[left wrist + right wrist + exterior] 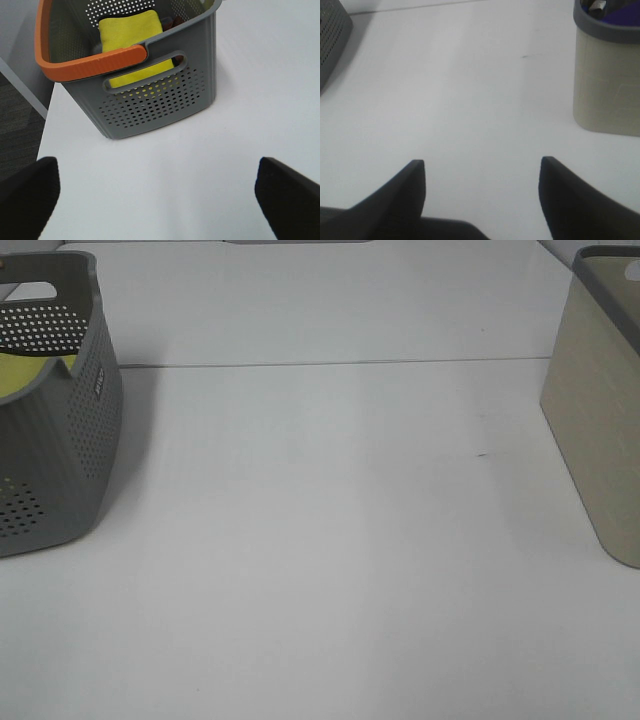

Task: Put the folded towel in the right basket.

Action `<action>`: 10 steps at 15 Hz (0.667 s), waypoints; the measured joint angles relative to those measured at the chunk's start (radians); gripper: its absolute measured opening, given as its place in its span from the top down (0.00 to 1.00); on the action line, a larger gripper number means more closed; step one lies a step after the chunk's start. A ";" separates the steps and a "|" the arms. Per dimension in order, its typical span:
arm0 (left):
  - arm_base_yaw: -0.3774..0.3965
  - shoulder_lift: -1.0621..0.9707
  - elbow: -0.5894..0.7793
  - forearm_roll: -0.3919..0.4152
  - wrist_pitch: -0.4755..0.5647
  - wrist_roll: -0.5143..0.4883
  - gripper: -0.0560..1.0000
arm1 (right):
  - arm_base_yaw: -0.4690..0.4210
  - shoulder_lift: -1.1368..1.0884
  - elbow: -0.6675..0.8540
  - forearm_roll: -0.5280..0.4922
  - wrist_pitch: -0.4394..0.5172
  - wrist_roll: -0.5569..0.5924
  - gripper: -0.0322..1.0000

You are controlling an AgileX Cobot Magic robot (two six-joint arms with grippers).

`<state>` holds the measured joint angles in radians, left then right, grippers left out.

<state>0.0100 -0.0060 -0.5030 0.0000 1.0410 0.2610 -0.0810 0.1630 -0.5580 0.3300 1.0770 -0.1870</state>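
A folded yellow towel (131, 37) lies inside the grey perforated basket (165, 95) with an orange handle, at the left of the table; a corner of the towel (30, 372) shows in the high view inside that basket (80, 450). The beige right basket (600, 430) stands at the right edge and also shows in the right wrist view (607, 85). My left gripper (160, 197) is open and empty, on the near side of the grey basket. My right gripper (482, 192) is open and empty above bare table, short of the beige basket. Neither gripper shows in the high view.
The white table (320, 540) has a seam (330, 363) across its far part. The beige basket holds dark blue and black items (615, 10). The table's left edge and dark floor (15, 115) lie beside the grey basket.
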 joint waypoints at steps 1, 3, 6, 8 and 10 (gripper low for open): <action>0.000 0.000 0.000 0.000 0.000 0.000 0.01 | 0.000 -0.038 0.002 -0.030 0.054 0.025 0.34; 0.000 0.000 0.000 0.000 0.000 0.000 0.01 | 0.000 -0.089 0.002 -0.119 0.117 0.081 0.34; 0.000 0.000 0.000 0.000 0.000 0.000 0.01 | 0.000 -0.154 0.003 -0.323 0.138 0.143 0.34; 0.000 0.000 0.000 0.000 0.000 0.000 0.01 | 0.000 -0.166 0.005 -0.367 0.142 0.149 0.34; 0.000 0.000 0.000 0.000 0.000 0.000 0.01 | 0.000 -0.166 0.005 -0.404 0.144 0.157 0.34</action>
<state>0.0100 -0.0060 -0.5030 0.0000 1.0410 0.2610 -0.0810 -0.0030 -0.5530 -0.0740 1.2210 -0.0300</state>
